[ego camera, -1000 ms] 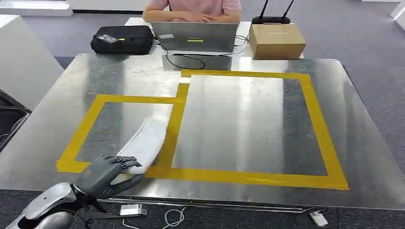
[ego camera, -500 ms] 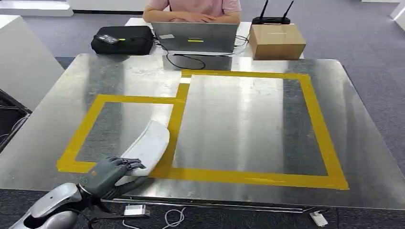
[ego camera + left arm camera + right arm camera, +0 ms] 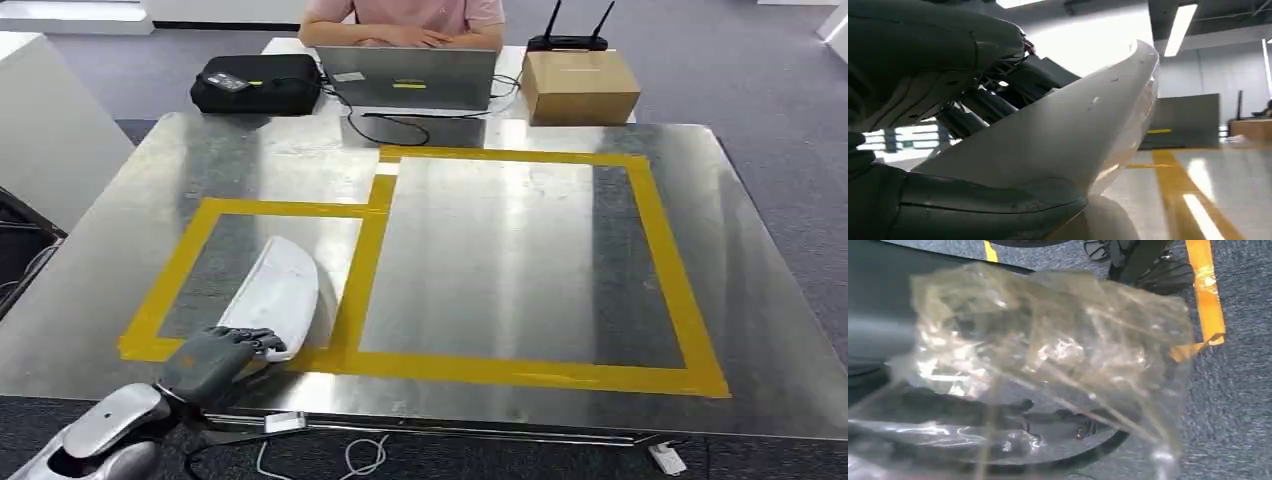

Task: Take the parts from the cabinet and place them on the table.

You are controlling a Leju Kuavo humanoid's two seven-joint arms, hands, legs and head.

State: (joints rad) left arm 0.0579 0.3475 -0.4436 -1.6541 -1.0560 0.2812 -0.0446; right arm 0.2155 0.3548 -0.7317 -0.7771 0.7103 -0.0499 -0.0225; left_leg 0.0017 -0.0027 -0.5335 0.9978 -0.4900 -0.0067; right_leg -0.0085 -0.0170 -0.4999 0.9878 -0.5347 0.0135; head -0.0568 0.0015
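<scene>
A white curved part [image 3: 278, 292] lies inside the small yellow tape rectangle [image 3: 187, 252] at the front left of the metal table [image 3: 480, 250]. My left hand [image 3: 212, 358] grips its near end at the table's front edge. In the left wrist view the part [image 3: 1068, 135] sits between the thick thumb [image 3: 973, 210] on one side and the dark fingers [image 3: 998, 95] on the other. In the right wrist view a crumpled clear plastic bag [image 3: 1058, 355] with dark pieces inside hangs over the carpet, held by my right hand [image 3: 878, 335].
A larger yellow tape rectangle [image 3: 662, 250] takes the table's middle and right. Beyond the far edge a person sits at a laptop [image 3: 407, 76], with a black bag [image 3: 257, 82] and a cardboard box [image 3: 579, 85] beside it. A white cabinet [image 3: 40, 130] stands left. Cables [image 3: 300, 440] lie under the front edge.
The white part has swung left off the tape strip and come down into the small rectangle. My left hand moved slightly left with it, still holding its near end.
</scene>
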